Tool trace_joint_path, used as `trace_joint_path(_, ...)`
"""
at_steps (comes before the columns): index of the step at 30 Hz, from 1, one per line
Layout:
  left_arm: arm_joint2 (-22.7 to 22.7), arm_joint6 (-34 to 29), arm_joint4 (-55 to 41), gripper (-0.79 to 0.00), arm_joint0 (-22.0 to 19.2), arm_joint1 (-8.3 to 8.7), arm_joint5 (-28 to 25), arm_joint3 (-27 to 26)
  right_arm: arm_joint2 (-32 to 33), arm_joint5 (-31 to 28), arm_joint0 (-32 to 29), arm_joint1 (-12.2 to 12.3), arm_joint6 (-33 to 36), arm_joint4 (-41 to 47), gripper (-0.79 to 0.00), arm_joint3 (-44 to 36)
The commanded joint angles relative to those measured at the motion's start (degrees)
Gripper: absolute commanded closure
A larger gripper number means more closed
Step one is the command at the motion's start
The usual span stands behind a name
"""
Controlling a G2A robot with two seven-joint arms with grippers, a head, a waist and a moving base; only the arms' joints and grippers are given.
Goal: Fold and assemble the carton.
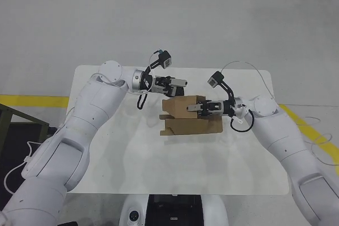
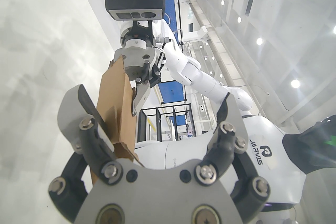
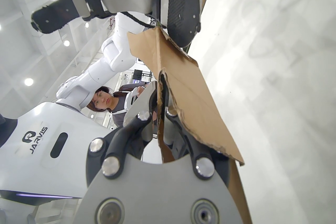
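Tabletop, carton well inside edges

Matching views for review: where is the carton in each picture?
Top view: carton at picture centre, on the table.
Left wrist view: carton close in, by one pad of the open left tool.
Right wrist view: carton flap pinched in the right tool.
Shared landmark: the right tool, shut on the carton.

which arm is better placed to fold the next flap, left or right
Left, probably. The left pincer is open and free, close beside the carton. The right pincer is shut on one of its flaps, so it looks tied up holding it.
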Motion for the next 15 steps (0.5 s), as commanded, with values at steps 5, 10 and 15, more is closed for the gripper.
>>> trace_joint_path(5,-0.85,0.84,0.53,-0.785,-0.45,0.26,-0.83,2.36,1.6,-0.51,0.06,0.53,-0.5,0.08,0.0,1.3)
trace_joint_path(10,-1.52,0.91,0.69,-0.785,0.09,0.65,-0.9,2.4,3.53,-1.61,-0.01,1.08,-1.61,0.16,0.0,2.74)
trace_joint_path(15,-1.95,0.74,0.67,-0.785,1.01,0.97,-0.74,0.9,4.87,-2.74,-0.04,1.15,-2.75,0.62,0.0,4.38)
